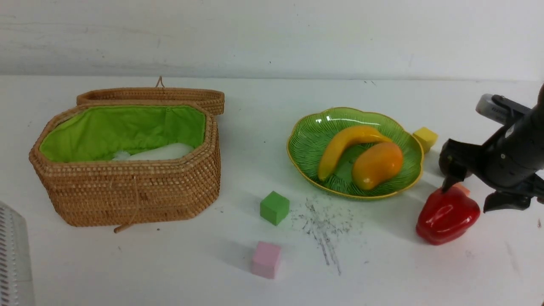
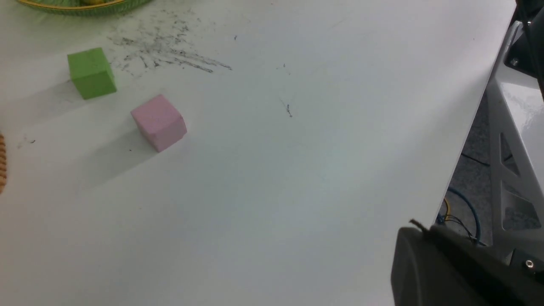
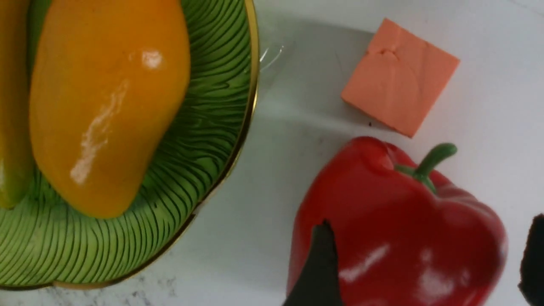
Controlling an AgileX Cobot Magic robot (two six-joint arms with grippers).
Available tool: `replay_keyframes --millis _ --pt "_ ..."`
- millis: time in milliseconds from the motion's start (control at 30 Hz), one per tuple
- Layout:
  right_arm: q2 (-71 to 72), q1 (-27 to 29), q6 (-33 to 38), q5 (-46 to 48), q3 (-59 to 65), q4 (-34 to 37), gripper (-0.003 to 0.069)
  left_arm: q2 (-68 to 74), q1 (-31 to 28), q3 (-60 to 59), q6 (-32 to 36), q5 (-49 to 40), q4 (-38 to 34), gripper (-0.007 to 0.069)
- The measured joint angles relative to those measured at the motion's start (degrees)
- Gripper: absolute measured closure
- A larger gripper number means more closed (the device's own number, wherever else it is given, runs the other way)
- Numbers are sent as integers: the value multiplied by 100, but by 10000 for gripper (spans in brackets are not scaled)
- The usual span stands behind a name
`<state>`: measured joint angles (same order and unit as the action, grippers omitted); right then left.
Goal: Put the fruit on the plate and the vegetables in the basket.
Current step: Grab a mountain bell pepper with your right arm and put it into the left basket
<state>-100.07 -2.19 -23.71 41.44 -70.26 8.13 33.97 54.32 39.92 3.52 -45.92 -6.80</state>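
Note:
The red bell pepper [image 1: 446,216] lies on the table right of the green plate [image 1: 310,136]. The plate holds the banana [image 1: 344,146] and the mango [image 1: 377,165]. My right gripper [image 1: 476,193] is open just above the pepper, one finger on each side. In the right wrist view the pepper [image 3: 391,204] sits between the fingertips [image 3: 318,263] of the gripper [image 3: 425,255]. The basket [image 1: 127,191] stands open at the left with the white radish [image 1: 157,151] inside. The mangosteen is partly hidden behind my right gripper, and the cucumber is out of view. Only a dark part of my left gripper [image 2: 446,267] shows.
An orange cube [image 3: 399,76] lies just beyond the pepper. A yellow cube [image 1: 425,138] sits at the plate's right rim. A green cube [image 1: 274,207] and a pink cube [image 1: 266,259] lie between basket and plate. The basket lid [image 1: 153,94] hangs open behind it.

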Motion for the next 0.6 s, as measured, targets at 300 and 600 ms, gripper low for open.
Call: replay_keyframes --millis 300,600 --pt "-181 -35 1470 -31 -68 137 74 0 0 0 16 44 -65 618" --pt "-156 -199 3560 882 -132 338 71 0 0 0 16 128 -222 618"
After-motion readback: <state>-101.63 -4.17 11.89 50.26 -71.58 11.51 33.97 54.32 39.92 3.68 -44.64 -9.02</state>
